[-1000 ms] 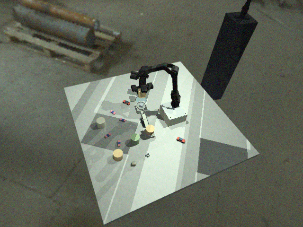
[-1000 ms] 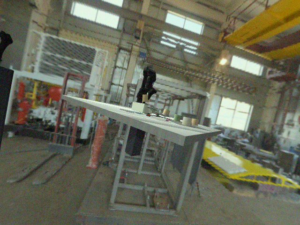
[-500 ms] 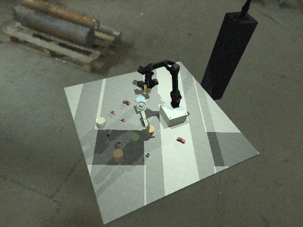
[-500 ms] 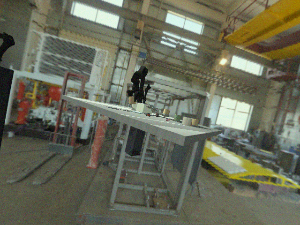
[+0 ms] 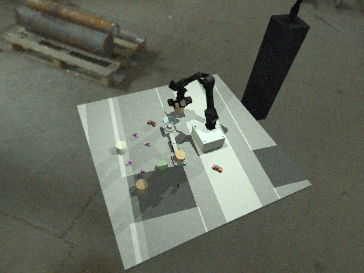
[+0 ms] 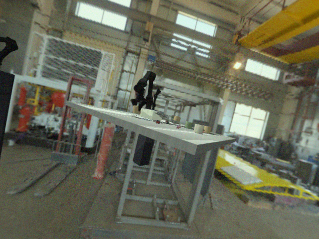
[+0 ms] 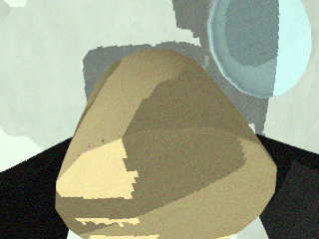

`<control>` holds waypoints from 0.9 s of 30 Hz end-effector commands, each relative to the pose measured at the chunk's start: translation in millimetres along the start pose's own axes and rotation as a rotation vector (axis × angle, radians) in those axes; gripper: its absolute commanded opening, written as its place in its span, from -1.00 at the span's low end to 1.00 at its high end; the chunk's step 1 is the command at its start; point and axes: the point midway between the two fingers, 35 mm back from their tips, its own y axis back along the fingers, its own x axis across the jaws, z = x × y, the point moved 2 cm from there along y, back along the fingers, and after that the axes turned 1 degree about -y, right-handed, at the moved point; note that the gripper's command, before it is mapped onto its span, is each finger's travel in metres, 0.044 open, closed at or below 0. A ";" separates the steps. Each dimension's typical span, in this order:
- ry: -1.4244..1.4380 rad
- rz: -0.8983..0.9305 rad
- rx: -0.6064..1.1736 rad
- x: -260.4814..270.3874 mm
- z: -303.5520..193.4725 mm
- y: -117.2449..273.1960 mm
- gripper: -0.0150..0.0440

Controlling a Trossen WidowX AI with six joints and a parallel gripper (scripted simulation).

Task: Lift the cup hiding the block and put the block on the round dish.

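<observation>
My gripper (image 5: 180, 102) (image 7: 159, 141) is shut on a tan cup (image 5: 178, 109) (image 6: 135, 109) (image 7: 164, 115). The cup is off the balance, behind its far end and low by the table; whether it touches the table is unclear. The pale blue round dish (image 5: 166, 119) (image 7: 299, 60) lies between this cup and the balance; in the wrist view it is at the upper right, beside the cup. A small greyish block (image 5: 169, 126) sits on the balance's uncovered far pan. The other tan cup (image 5: 180, 155) (image 6: 176, 118) stands on the near end of the balance beam (image 5: 173, 140).
A white cup (image 5: 121, 147), a green cup (image 5: 161, 166) and another tan cup (image 5: 141, 186) stand left and in front of the balance. Several toy cars lie about, including a red one (image 5: 151, 123) near the dish and another (image 5: 217, 168) at right. The white base box (image 5: 210, 139) stands right of the balance.
</observation>
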 end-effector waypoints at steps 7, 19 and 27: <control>0.006 0.009 -0.006 2.9 1.8 -19.5 -0.49; 0.006 0.010 -0.006 3.1 2.0 -38.3 -0.49; 0.000 0.004 -0.006 2.0 1.6 -31.4 0.22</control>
